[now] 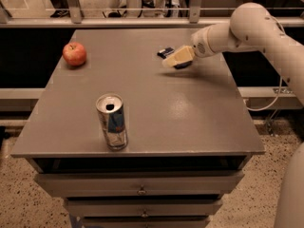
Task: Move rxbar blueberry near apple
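The rxbar blueberry (pixel 166 52) is a dark navy bar lying flat on the grey table (pixel 190 113) at the back, right of centre. My gripper (pixel 177 58) reaches in from the right and sits right over the bar, covering its middle. Only the bar's left end and a dark bit under the gripper show. The red apple (pixel 74 54) with yellowish patches stands at the back left of the table, well to the left of the bar and gripper.
A silver-and-blue drink can (pixel 112 121) stands upright near the table's front edge, left of centre. Drawers (pixel 141 190) sit under the tabletop. A railing (pixel 142 8) runs behind the table. A cable (pixel 273 99) hangs at the right.
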You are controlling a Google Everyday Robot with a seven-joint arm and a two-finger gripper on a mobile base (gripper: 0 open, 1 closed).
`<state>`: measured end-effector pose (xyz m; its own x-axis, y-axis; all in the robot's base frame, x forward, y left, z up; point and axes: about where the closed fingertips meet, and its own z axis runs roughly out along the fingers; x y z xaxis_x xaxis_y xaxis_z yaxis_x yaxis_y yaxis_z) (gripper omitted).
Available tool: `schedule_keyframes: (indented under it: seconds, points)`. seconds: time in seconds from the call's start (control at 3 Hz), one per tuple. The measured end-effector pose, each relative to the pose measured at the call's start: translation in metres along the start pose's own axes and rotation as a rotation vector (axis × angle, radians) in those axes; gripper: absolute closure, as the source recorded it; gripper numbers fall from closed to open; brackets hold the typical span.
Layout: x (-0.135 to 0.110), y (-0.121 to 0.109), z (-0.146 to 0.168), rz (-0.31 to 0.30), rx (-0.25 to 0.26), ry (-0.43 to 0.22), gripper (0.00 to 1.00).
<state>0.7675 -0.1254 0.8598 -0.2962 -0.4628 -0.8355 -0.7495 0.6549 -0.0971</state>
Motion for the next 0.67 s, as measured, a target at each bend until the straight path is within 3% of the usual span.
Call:
schedule_keyframes:
  seconds: [0.33,0.67]
  points:
    - [-0.0055,0.0037,0.016,0.021,-0.009,0.003,0.0]
    - [0.0044,0.0039,0.0238,0.048,0.001,0.031,0.0]
